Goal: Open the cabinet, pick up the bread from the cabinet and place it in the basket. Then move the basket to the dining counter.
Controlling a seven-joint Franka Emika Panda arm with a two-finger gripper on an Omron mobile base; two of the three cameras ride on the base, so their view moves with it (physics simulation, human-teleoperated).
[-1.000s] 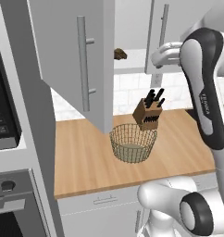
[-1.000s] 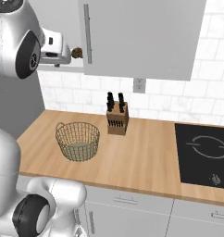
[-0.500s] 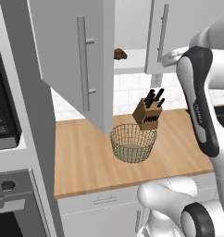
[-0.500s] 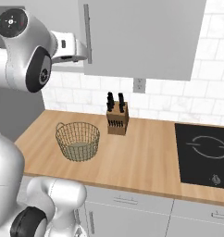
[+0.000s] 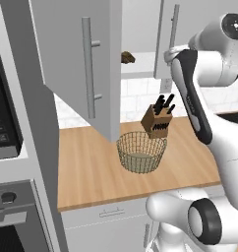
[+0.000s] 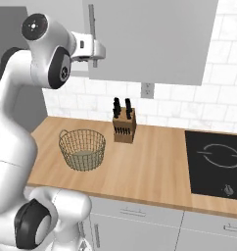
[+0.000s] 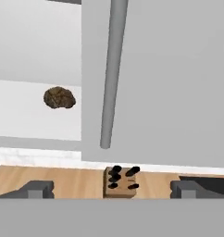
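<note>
We have the left cabinet door (image 5: 76, 69) swung wide, so the shelf (image 5: 138, 69) is exposed and the bread (image 5: 127, 57) sits in plain sight on it, back near the wall. In the hand view the bread (image 7: 59, 98) is off to the left on the pale shelf, well apart from us, nothing around it.

Our gripper (image 7: 111, 189) is spread as wide as it goes and holds nothing; both fingertips (image 7: 37, 189) show at the bottom of the hand view with only air between them. The hand is up at cabinet height, facing the still-closed right door (image 7: 178, 78) and its bar handle (image 7: 113, 74), so we're lined up on the wrong half. We judge the next move is a shift left to centre the bread between the jaws, then reach in.

Basket (image 5: 140, 151) sits on the wood worktop (image 5: 86, 172) almost directly below the open shelf, just in front of the knife block (image 5: 157, 121), apart from it. Reads as a short straight drop once we have the bread. Basket is empty.

Risk as we see it: the open door hangs out over the worktop near the basket, so the arm has to clear its edge. Cooktop (image 6: 213, 157) is far right, irrelevant.

Door step done; pick, place and basket carry still ahead.
</note>
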